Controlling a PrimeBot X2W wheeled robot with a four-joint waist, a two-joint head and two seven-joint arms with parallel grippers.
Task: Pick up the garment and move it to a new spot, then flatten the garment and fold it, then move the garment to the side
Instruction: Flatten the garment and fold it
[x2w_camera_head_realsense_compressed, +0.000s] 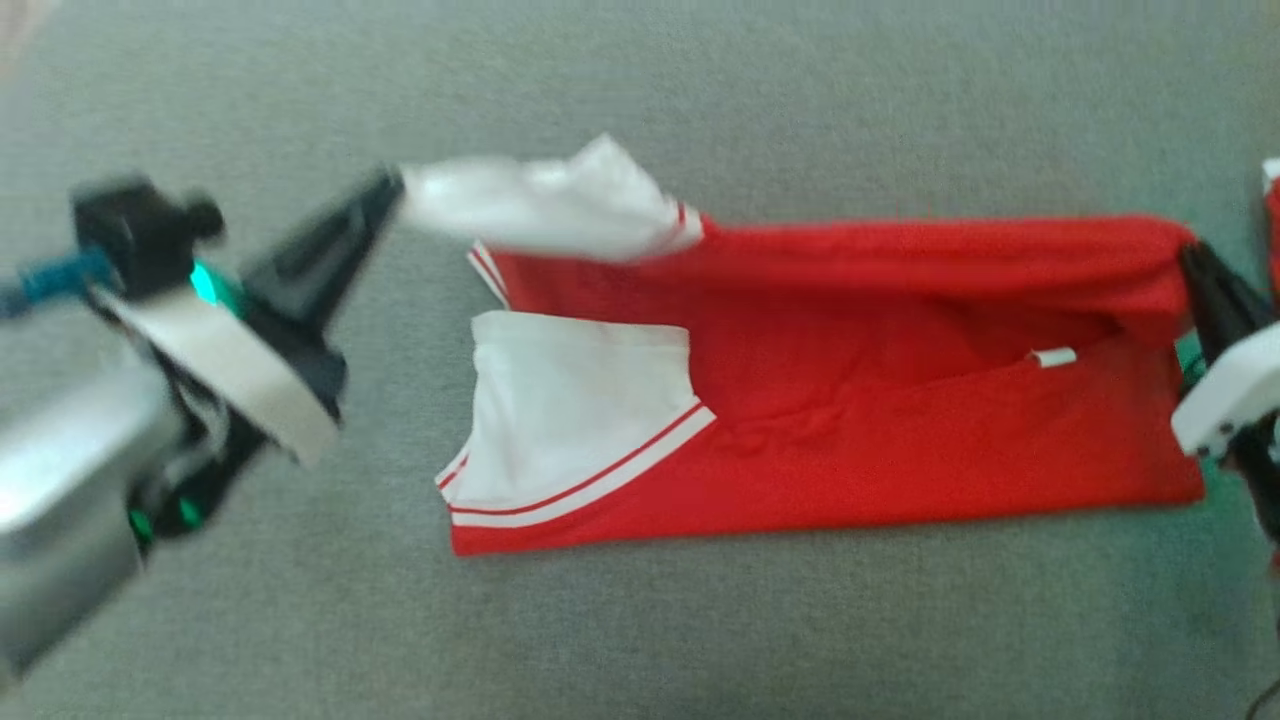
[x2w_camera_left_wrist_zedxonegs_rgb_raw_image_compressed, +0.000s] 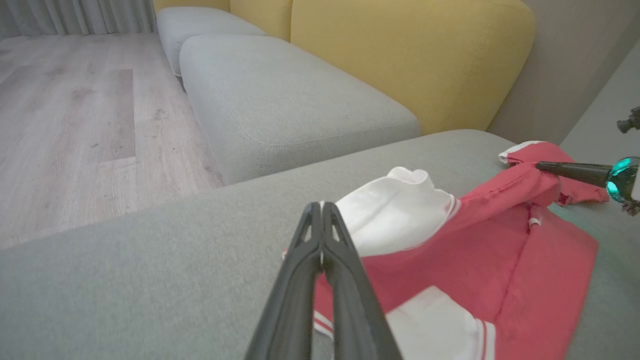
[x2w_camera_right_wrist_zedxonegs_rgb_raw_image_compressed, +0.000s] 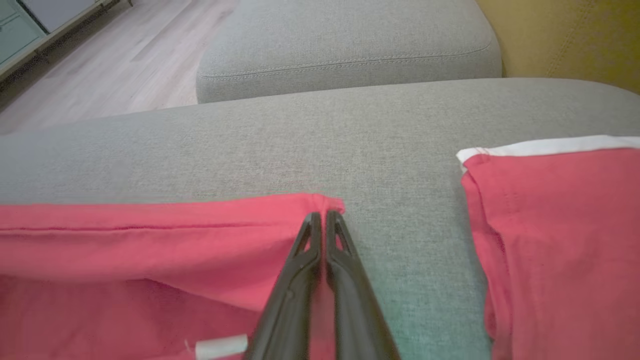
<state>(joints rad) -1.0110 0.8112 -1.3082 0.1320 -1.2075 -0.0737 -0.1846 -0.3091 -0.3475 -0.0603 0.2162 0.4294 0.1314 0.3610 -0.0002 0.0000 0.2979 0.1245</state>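
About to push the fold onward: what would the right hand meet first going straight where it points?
The right hand, shut on the red garment, has that cloth's edge at its tips; past that, likely just the bare grey cushion. The second red piece sits off to one side.
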